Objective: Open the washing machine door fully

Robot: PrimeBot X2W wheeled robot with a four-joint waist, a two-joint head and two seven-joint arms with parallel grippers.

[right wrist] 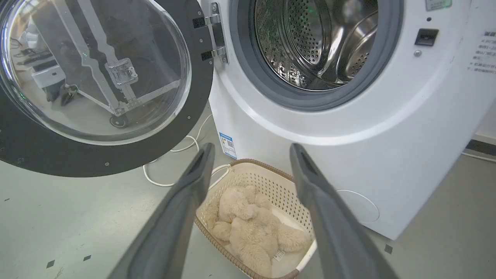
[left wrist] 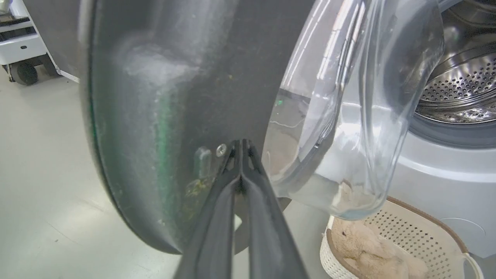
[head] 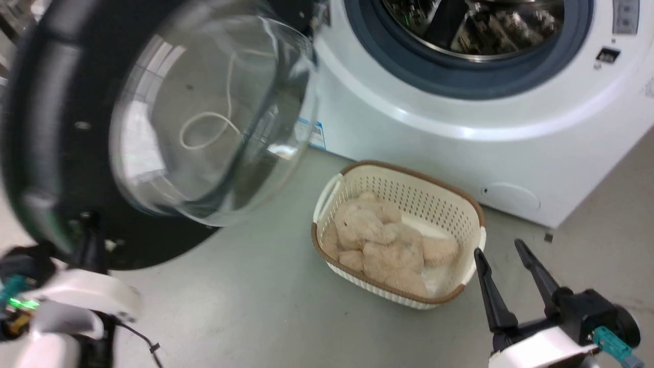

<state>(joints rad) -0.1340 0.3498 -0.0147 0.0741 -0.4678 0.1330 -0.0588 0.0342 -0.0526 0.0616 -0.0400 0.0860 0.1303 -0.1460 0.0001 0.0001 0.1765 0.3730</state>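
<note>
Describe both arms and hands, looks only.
Right hand: two long, tapered dark fingers on a black body, teal connector, white forearm shell. Left hand: same dark fingers; white shell, green light, thin black cable.

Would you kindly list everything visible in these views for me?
washing machine door: one, black ring with clear glass bowl, swung open left of the drum
washing machine: one, white, behind the basket
drum: one, steel, inside the machine
basket: one, cream with brown rim, floor before the machine
plush toy: one, beige, in the basket
cable: one, white, floor beneath the door
sticker: one, blue, machine's lower front
left pincer: one, dark, shut, tips at the door's inner face
right pincer: one, dark, open, near the basket
</note>
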